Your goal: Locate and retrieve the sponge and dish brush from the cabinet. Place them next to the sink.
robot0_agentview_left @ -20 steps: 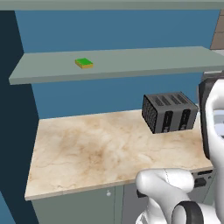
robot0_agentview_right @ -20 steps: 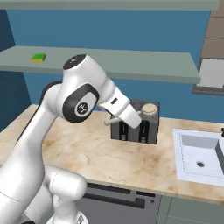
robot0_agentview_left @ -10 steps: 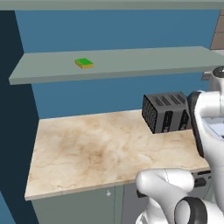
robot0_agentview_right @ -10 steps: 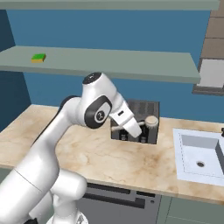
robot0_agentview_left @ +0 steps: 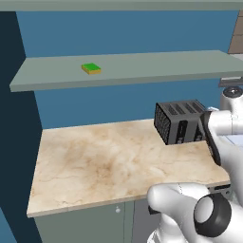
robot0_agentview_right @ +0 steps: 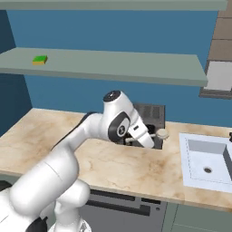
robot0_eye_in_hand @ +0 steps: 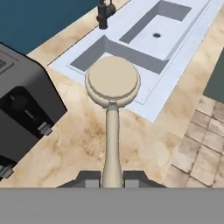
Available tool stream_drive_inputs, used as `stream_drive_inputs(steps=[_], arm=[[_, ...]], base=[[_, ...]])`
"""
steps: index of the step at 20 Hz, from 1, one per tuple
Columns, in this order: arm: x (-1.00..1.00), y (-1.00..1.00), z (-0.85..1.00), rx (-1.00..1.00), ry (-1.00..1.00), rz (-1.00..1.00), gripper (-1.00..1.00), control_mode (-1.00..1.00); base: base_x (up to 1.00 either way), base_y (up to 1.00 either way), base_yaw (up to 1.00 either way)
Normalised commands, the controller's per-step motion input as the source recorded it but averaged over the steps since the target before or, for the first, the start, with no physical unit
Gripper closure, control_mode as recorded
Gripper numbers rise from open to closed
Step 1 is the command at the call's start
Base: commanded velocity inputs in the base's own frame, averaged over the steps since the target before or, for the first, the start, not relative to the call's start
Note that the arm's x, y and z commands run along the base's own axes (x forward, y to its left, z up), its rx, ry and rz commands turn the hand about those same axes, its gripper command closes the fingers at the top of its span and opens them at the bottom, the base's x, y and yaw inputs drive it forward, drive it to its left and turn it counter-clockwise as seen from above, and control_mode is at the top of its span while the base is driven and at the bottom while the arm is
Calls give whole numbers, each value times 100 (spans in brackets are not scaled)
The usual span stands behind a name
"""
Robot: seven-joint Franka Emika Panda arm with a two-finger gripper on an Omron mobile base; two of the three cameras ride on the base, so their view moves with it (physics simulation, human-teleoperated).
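Tool [robot0_eye_in_hand: 112,177] clenched on dish brush [robot0_eye_in_hand: 113,83] handle has swung right past the toaster [robot0_agentview_right: 147,118], now low over desk [robot0_agentview_right: 136,167] beside sink [robot0_agentview_right: 206,163]; sponge [robot0_agentview_left: 91,68] remains on cabinet shelf [robot0_agentview_left: 142,66].

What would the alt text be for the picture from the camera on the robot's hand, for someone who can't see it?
The end effector is shut on the thin handle of the dish brush, whose round beige head points ahead over the marble counter. Beyond the head lies the pale sink with a dark faucet, and a black toaster stands at the left.
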Motion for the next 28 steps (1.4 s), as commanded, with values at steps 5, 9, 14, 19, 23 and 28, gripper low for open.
stream_drive_inputs(steps=[5, 9, 14, 19, 23, 28], arm=[[44, -41, -46, 2, 3, 0, 100, -100], [38, -43, -39, 1, 6, 6, 100, -100], [24, -31, -36, 1, 8, 4, 100, -100], [7, -1, -33, 3, 3, 1, 100, -100], [18, -12, -43, 6, 1, 1, 100, -100], [20, -24, -19, 4, 0, 7, 100, -100]], base=[[0, 0, 0], [0, 0, 0], [0, 0, 0], [0, 0, 0], [0, 0, 0], [0, 0, 0]])
